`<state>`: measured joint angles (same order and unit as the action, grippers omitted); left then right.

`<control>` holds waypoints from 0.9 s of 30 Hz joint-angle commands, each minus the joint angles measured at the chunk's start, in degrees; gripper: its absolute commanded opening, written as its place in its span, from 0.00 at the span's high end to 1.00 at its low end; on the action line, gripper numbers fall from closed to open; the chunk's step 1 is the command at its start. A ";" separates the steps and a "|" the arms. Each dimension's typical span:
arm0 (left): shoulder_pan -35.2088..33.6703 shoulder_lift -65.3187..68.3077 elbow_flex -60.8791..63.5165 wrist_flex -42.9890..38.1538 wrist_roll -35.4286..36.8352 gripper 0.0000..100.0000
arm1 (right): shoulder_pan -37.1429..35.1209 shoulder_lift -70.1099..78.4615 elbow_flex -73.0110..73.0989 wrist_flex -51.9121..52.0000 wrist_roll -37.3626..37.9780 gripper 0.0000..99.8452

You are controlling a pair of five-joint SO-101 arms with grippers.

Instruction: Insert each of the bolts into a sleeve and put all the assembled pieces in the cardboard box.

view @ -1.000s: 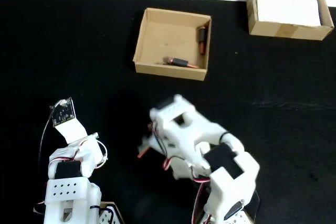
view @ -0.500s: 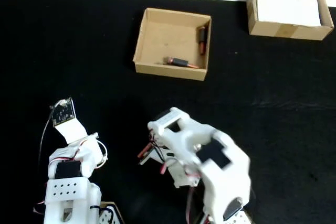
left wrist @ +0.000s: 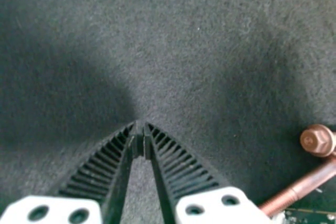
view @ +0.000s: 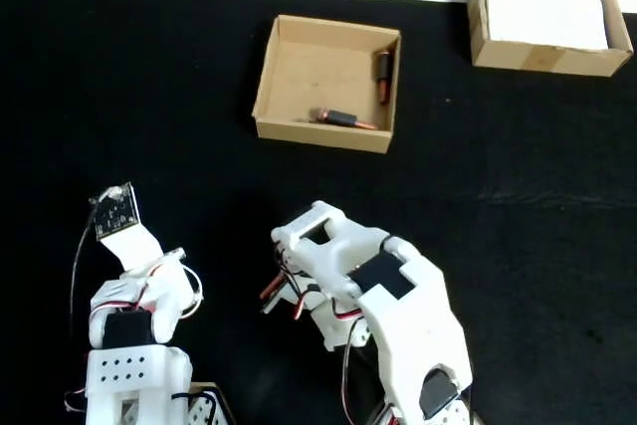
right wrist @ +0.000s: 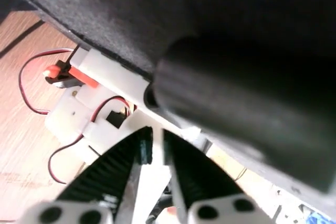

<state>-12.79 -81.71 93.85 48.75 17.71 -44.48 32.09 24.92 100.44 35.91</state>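
On the black cloth table (view: 119, 77), the open brown cardboard box (view: 323, 134) sits at about 12 o'clock in the high view. Two assembled pieces lie inside it, each a copper-coloured bolt in a dark sleeve. One assembled piece (view: 343, 118) lies along the box's 6 o'clock wall. The other assembled piece (view: 382, 75) lies along its 3 o'clock wall. A second, smaller cardboard box (view: 542, 57) with a white inside stands at about 1 o'clock, well apart from the first.

The white left arm (view: 134, 306) is at about 7 o'clock, and the white right arm (view: 398, 316) at about 6 o'clock, both far from the box.

The left gripper (left wrist: 140, 132) hangs over bare cloth. Its black ribbed fingers (left wrist: 173, 161) are closed tip to tip with nothing between them. A copper-coloured bolt shaft (left wrist: 299, 187) lies off to the outer side of one finger, apart from it, with a copper-coloured hex head (left wrist: 316, 140) just beside the shaft. I cannot tell whether they belong to one bolt.

The right gripper (right wrist: 156, 140) (view: 274, 296) has its fingers drawn almost together, leaving a thin slit, and holds nothing. A dark, blurred cylinder (right wrist: 231, 108), possibly a sleeve, lies beyond the fingertips, not between them. Whether it touches them I cannot tell.
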 commanded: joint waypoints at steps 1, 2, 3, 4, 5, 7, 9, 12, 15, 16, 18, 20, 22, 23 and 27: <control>-0.66 -0.48 -0.66 0.35 0.09 0.97 | -0.40 -0.04 -3.91 0.48 -3.43 0.99; -0.66 -0.48 -0.66 0.35 0.09 0.97 | -0.31 -0.13 -4.88 0.57 -3.34 0.99; -0.66 -0.48 -0.66 0.35 0.09 0.97 | -0.13 -0.13 -5.76 0.57 -3.34 0.99; -0.66 -0.48 -0.66 0.35 0.09 0.97 | 0.40 -0.31 -6.46 0.66 -3.34 0.99; -0.66 -0.48 -0.66 0.35 0.09 0.97 | 0.84 -0.66 -7.16 0.66 -3.34 0.99; -0.66 -0.48 -0.66 0.35 0.09 0.97 | 1.27 -2.77 -7.78 0.66 -3.16 0.99; -0.66 -0.48 -0.66 0.35 0.09 0.97 | 1.27 -6.29 -7.25 0.75 -3.16 0.99; -0.66 -0.48 -0.75 0.70 0.09 0.97 | 0.75 -12.97 -1.89 0.75 -3.16 0.99; -0.66 -0.48 -0.84 0.70 0.09 0.97 | -1.27 -20.26 4.70 0.84 -3.16 0.94; -0.66 -0.48 -0.84 0.70 0.09 0.97 | -1.80 -23.08 7.16 0.84 -3.16 0.93; -0.66 -0.48 -0.84 0.70 0.09 0.97 | -2.95 -28.70 12.44 0.84 -3.25 0.92; -0.66 -0.48 -0.84 0.70 0.09 0.97 | -4.35 -32.84 17.98 0.84 -2.90 0.92; -0.66 -0.48 -0.84 0.70 0.09 0.97 | -4.18 -34.15 19.74 0.84 -0.79 0.92; -0.66 -0.48 -0.75 0.70 0.09 0.97 | -3.74 -34.07 19.74 0.84 -0.53 0.92; -0.66 -0.75 -0.66 0.70 0.09 0.97 | -4.35 -31.60 19.65 0.84 -0.35 0.83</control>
<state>-12.79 -81.71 93.85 49.27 17.71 -48.26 -0.18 42.24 100.35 35.03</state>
